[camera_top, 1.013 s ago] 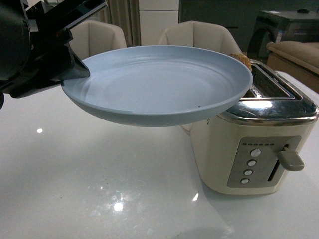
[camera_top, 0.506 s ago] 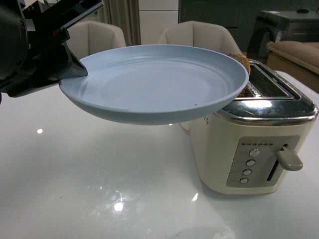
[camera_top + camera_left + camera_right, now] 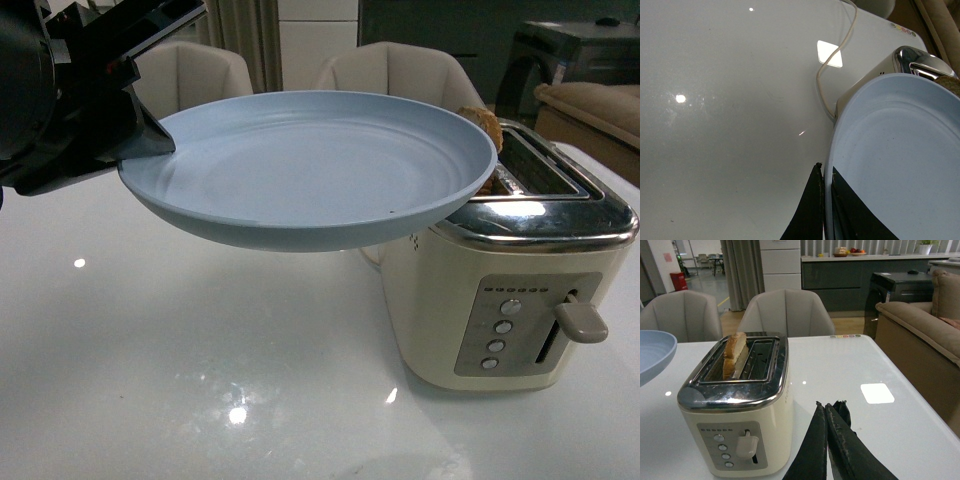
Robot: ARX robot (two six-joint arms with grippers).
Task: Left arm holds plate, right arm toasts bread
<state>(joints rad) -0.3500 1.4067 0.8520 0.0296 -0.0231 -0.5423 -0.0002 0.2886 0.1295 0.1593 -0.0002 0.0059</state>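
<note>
You are holding the plate point(image 3: 310, 170) aloft beside the toaster point(image 3: 500, 290).
Your left fingers point(image 3: 807, 215) are clamping its left rim; your right fingers point(image 3: 812, 450) are pressing together, empty, near the toaster, whose left slot is holding the bread point(image 3: 734, 352).

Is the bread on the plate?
No, the bread stands in a slot of the toaster, and the plate is bare.
</note>
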